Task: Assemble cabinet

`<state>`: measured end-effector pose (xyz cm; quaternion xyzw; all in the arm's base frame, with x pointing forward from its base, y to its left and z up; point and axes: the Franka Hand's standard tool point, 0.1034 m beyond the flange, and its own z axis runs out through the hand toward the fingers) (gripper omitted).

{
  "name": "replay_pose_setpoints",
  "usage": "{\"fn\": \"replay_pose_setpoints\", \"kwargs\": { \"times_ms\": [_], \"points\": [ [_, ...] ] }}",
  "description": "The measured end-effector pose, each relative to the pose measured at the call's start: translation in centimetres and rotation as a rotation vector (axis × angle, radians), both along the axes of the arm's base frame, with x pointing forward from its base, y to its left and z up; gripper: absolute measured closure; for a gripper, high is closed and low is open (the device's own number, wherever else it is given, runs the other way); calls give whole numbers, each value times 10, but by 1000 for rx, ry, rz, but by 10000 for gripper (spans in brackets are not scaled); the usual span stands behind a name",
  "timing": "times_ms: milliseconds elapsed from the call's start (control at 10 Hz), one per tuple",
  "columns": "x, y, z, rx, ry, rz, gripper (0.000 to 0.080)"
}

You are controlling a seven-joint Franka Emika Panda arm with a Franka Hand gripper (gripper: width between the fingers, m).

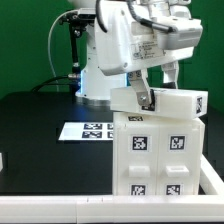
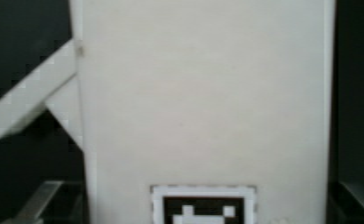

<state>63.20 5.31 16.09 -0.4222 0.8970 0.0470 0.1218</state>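
Black tabletop, green backdrop, a white rail along the near edge. We see the cabinet (image 1: 160, 145) standing upright on the table at the exterior view's right, near the front edge, its tagged face toward the camera. A smaller white panel or block sits tilted across its top; in the wrist view a slanted white piece leans off the side of the cabinet (image 2: 197, 100) too.

Our gripper (image 1: 152, 97) hangs right at the cabinet's top, holding that tilted piece. Fingers are pinching the tilted piece.

Risk as we judge it: the tall, thin-walled cabinet could tip or slide toward the rail if the arm pushes sideways; the tilted piece could slip off if it is not seated.

Further out, the marker board (image 1: 88, 131) lies flat behind the cabinet, toward the exterior view's left, near the arm base.
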Motion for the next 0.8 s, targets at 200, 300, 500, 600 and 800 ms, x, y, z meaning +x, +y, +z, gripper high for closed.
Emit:
{"fn": "replay_pose_setpoints", "kwargs": {
  "times_ms": [200, 300, 500, 600, 800],
  "points": [
    [0, 3, 0, -4, -9, 56, 243],
    [0, 3, 0, -4, -10, 57, 243],
    [-1, 3, 0, -12, -15, 103, 69],
    [-3, 5, 8, 1, -7, 173, 22],
    [-5, 8, 29, 8, -35, 492, 4]
  ]
}}
